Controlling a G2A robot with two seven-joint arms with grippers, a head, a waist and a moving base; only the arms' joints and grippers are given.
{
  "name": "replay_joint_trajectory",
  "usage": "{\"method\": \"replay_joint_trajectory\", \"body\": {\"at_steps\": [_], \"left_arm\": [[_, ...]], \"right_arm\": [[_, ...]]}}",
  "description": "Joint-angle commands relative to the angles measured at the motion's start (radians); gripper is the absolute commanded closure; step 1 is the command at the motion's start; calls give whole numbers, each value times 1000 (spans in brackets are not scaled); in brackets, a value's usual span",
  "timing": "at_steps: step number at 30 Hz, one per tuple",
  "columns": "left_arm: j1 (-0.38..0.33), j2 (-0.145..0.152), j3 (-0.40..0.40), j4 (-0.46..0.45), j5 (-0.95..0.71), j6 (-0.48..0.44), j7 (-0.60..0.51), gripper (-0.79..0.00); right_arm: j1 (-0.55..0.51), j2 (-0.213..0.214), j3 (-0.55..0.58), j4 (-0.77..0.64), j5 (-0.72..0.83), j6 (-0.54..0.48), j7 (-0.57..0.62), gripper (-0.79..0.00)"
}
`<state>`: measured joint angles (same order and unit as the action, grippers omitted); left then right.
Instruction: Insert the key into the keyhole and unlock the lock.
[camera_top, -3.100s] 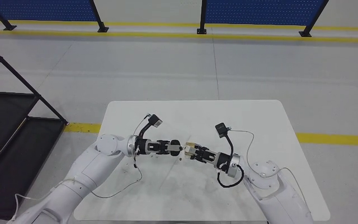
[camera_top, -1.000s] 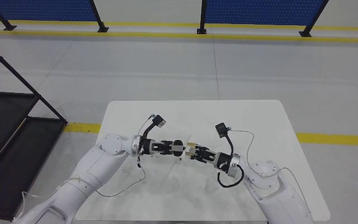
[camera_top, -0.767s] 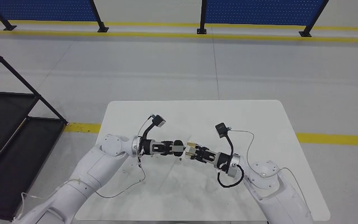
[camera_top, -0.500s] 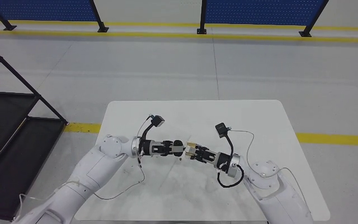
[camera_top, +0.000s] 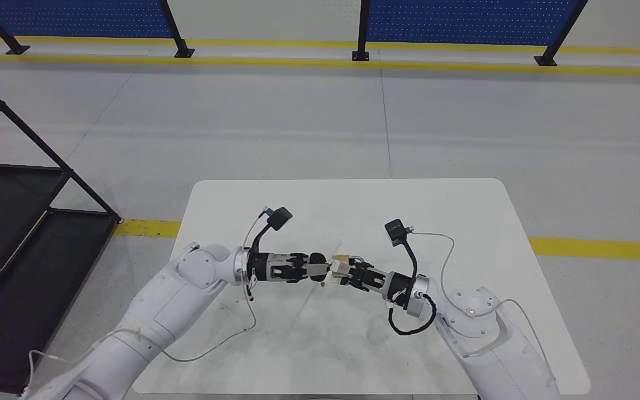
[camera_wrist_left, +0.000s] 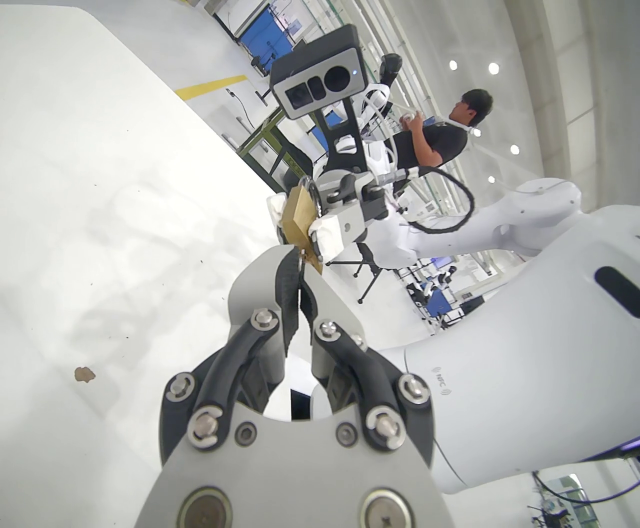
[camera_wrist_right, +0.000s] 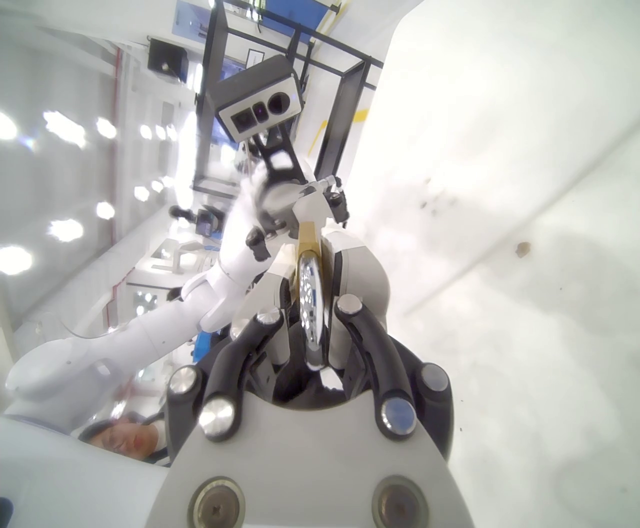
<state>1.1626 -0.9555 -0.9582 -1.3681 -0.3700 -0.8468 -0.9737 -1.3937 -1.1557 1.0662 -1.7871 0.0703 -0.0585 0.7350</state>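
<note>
Top view, lower centre of the frame: the two arms meet tip to tip above the white tabletop (camera_top: 480, 220), the left arm entering from the lower left and the right arm from the lower right. The left pincer (camera_top: 324, 268) and the right pincer (camera_top: 346, 271) face one another, with the brass lock (camera_top: 337, 265) between them, held off the surface.

Right pincer: pressed onto the lock. Its white padded fingers (camera_wrist_left: 327, 237) grip the two broad faces of the brass body. In the right wrist view the silver shackle (camera_wrist_right: 312, 300) lies back between those fingers, toward the wrist, and the body points out at the other arm.

Left pincer: its ribbed black pads (camera_wrist_left: 286, 280) are pressed nearly together, pinching the key (camera_wrist_left: 301, 259), of which only a thin edge shows between them. The tips of this pincer touch the free end of the lock body. Whether the blade sits in the keyhole cannot be told, as the joint is hidden by the fingers.

Surroundings: a small brown speck (camera_wrist_left: 84, 374) lies on the tabletop near the arms. In the top view a black rack (camera_top: 40, 230) stands at the left edge of the frame, and blue barriers (camera_top: 460, 20) line the top edge beyond a yellow floor stripe (camera_top: 300, 62).
</note>
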Motion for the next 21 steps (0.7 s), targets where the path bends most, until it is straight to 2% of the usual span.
{"method": "replay_joint_trajectory", "body": {"at_steps": [1, 13, 21], "left_arm": [[2, 2, -2, -3, 18, -13, 13, 0], [31, 5, -35, -40, 189, -85, 125, 0], [64, 6, -74, -81, 350, -123, 240, 0]], "right_arm": [[0, 0, 0, 0, 0, 0, 0, 0], [0, 0, 0, 0, 0, 0, 0, 0], [0, 0, 0, 0, 0, 0, 0, 0]]}}
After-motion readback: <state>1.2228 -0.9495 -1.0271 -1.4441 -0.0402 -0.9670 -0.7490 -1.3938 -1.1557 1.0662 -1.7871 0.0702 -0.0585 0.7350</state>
